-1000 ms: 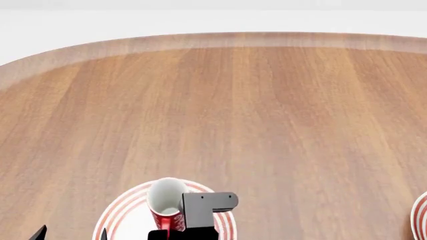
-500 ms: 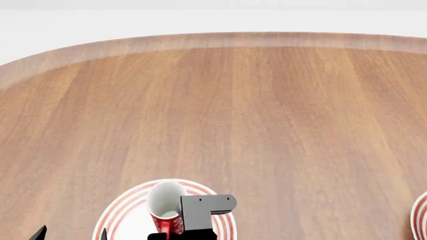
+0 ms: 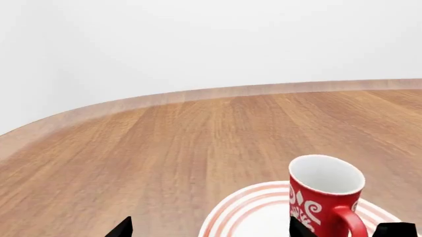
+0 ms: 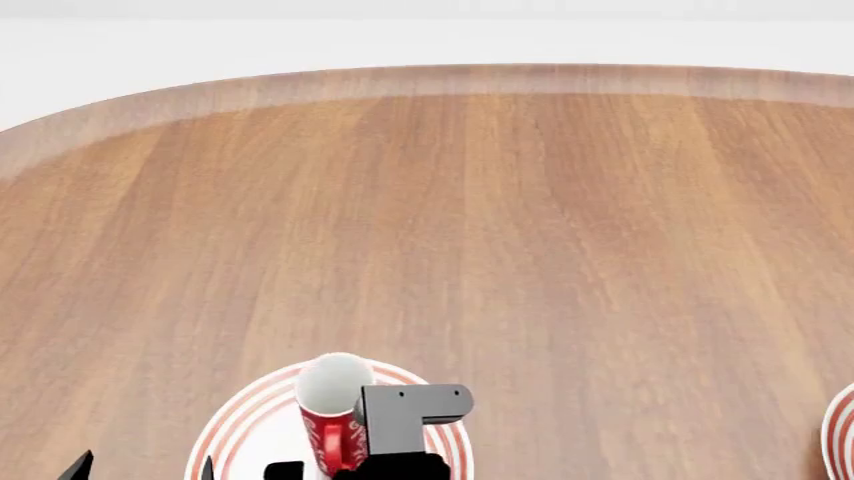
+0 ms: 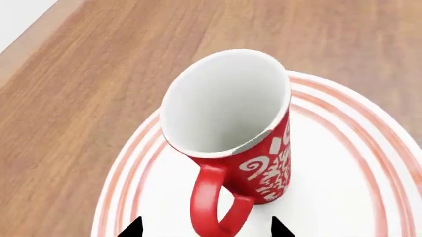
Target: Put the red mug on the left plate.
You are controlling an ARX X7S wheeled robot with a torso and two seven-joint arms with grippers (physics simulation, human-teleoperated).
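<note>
Wooden surface carried left plate; red mug stood upright on it, handle betw. right gripper's apart jaws; left jaws: can't tell.

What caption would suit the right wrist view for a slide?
Red mug standing upright on the left plate, handle toward the open right gripper.
</note>
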